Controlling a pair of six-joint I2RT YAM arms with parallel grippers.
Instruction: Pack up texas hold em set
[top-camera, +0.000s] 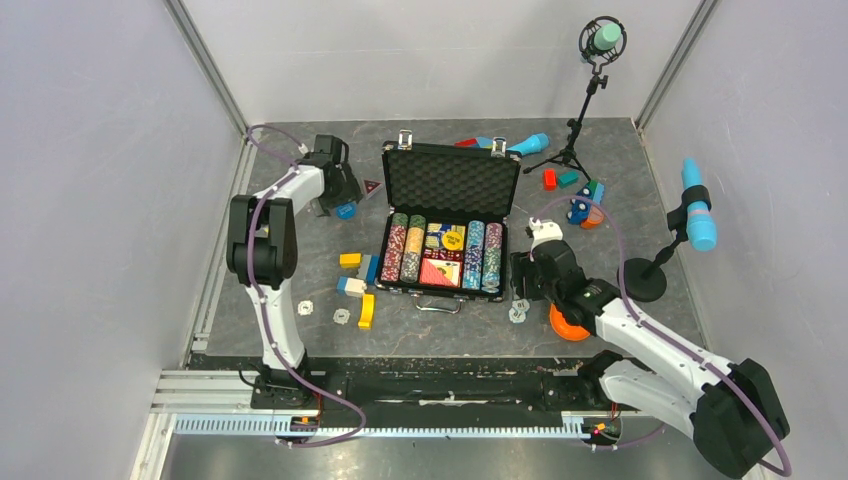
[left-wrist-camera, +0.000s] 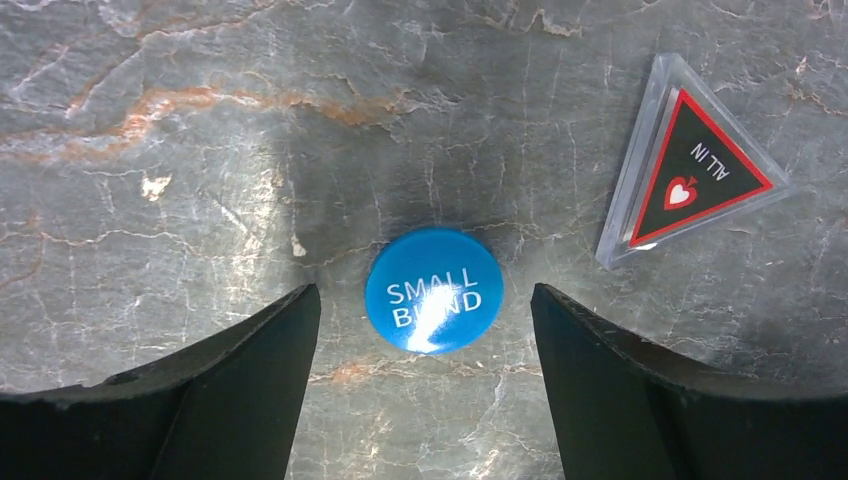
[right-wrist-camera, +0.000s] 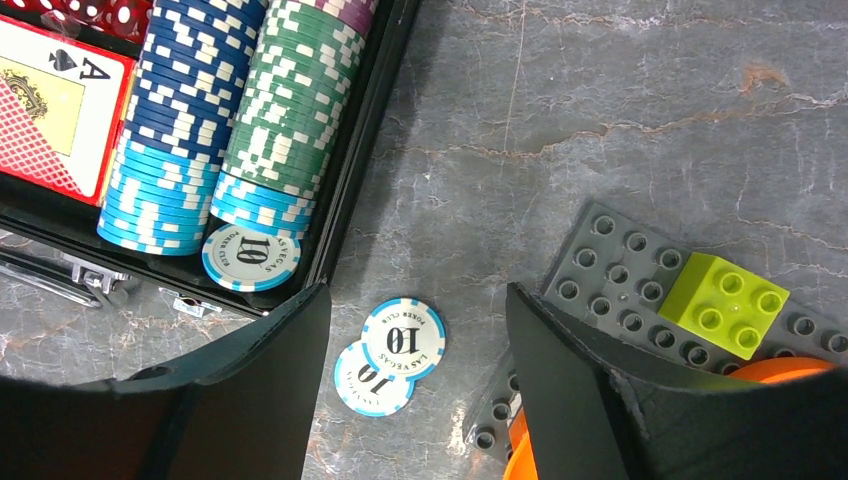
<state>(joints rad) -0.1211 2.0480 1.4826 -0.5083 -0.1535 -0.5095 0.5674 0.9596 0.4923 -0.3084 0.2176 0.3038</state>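
The black ribbed briefcase (top-camera: 400, 165) lies open mid-table, its foam lid up, with rows of chips (top-camera: 475, 255), a card deck (top-camera: 440, 272) and a yellow button (top-camera: 452, 240) inside. My left gripper (top-camera: 340, 203) is open, low over a blue SMALL BLIND button (left-wrist-camera: 433, 291) that lies between its fingers on the table. A clear triangular ALL IN marker (left-wrist-camera: 690, 165) lies just to the right of it. My right gripper (right-wrist-camera: 417, 295) is open above two overlapping light-blue 10 chips (right-wrist-camera: 403, 338) lying beside the case's right wall (right-wrist-camera: 350, 180).
Two loose chips (top-camera: 305, 307) and yellow and blue blocks (top-camera: 366, 310) lie left of the case. A grey studded plate (right-wrist-camera: 620, 270) with a lime brick (right-wrist-camera: 722, 292) and an orange bowl (top-camera: 568, 325) sit by my right gripper. Blue microphones (top-camera: 697, 205) stand at the right.
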